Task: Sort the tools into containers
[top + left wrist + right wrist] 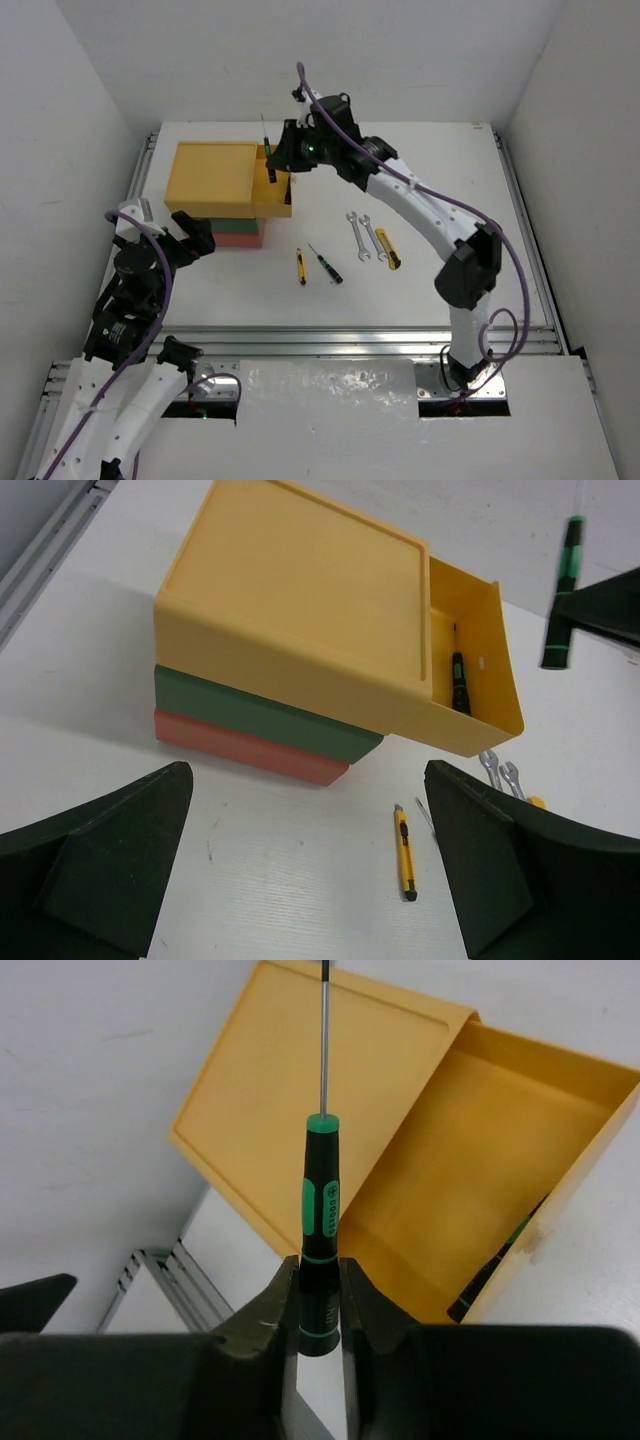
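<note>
Just one screwdriver (458,682) in the yellow drawer (497,660); second screwdriver (320,1200) tight in the right gripper (320,1272); left gripper (307,772) agape

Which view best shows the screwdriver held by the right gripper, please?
The right wrist view: the screwdriver is large and sharp, its handle clamped in the right gripper. The top view shows it tiny; the left wrist view shows it blurred near the edge.
</note>
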Available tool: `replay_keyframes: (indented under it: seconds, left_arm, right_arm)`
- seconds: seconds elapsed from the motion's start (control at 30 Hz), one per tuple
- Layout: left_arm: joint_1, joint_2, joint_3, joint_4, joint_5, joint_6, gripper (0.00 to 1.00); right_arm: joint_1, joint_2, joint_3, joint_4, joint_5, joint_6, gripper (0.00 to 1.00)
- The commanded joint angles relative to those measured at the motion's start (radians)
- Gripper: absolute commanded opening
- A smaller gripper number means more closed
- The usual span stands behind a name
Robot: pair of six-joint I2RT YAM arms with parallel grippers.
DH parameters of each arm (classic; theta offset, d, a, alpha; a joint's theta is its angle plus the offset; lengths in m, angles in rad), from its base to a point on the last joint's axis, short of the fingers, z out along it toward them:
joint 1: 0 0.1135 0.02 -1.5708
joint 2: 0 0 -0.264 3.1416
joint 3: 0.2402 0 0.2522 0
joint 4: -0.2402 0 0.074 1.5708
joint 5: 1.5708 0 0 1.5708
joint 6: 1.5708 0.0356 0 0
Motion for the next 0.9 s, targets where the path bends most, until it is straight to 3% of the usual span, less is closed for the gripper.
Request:
replay_keyframes:
  seconds: [0.0,0.07,0.13,0.23,0.37,0.47,0.57,0.7,0.87]
  left_arm:
    - [-0.003,0.004,-0.002,0.040,0.023,0.009,1.00]
    - [-0.003,0.005,-0.002,0.043,0.032,0.011,1.00]
    - [-0.005,0.007,-0.003,0.044,0.037,0.012,1.00]
    - [-0.005,0.010,-0.003,0.047,0.044,0.015,1.00]
    - [-0.006,0.010,-0.003,0.046,0.046,0.015,1.00]
    - [-0.008,-0.001,-0.003,0.046,0.043,0.015,1.00]
    - [-0.008,0.007,-0.005,0.049,0.047,0.017,1.00]
    - [-0.009,0.036,-0.003,0.050,0.058,0.018,1.00]
    - [-0.009,0.062,0.001,0.047,0.061,0.020,1.00]
  right_arm:
    - [-0.002,0.124,0.158,-0.152,-0.041,-0.004,0.21]
    - [0.001,0.164,0.268,-0.217,-0.043,-0.030,0.37]
    - [0.001,0.135,0.229,-0.197,-0.040,-0.053,0.51]
    - [0.003,0.056,0.178,-0.179,-0.009,-0.108,0.57]
    - [0.003,-0.076,0.100,-0.237,0.043,-0.231,0.57]
    - [0.003,-0.318,-0.412,-0.072,0.074,-0.292,0.51]
    - [0.009,-0.512,-0.739,0.037,0.121,-0.308,0.48]
    - [0.023,-0.590,-0.928,0.068,0.166,-0.309,0.46]
    - [0.050,-0.494,-0.977,0.090,0.209,-0.315,0.45]
